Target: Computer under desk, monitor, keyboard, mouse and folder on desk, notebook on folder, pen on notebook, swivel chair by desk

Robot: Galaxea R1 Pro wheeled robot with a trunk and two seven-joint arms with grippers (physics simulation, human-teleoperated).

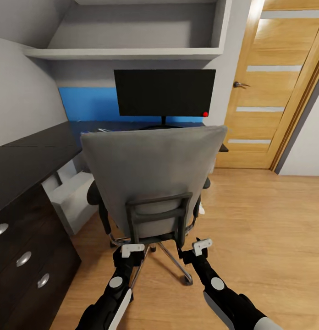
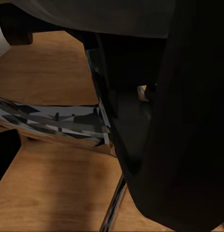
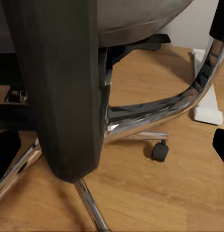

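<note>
The grey swivel chair (image 1: 152, 176) stands with its back to me, facing the dark desk (image 1: 35, 153). The black monitor (image 1: 164, 91) stands on the desk behind it. The backrest hides the seat, so the folder is out of sight. My left gripper (image 1: 132, 250) sits at the left upright of the chair's black back frame (image 1: 157, 213), and that upright looms close in the left wrist view (image 2: 184, 121). My right gripper (image 1: 201, 246) is by the right upright (image 3: 63, 87), open, with the bar between its spread fingers (image 3: 6, 154). The left gripper looks open too.
A white box-like unit (image 1: 72, 199) sits under the desk at the left. Dark drawers (image 1: 26, 256) flank my left side. The white foot of the desk's leg stands on the wood floor beyond the chair's chrome base (image 3: 141, 121). A wooden door (image 1: 278, 87) is at the right.
</note>
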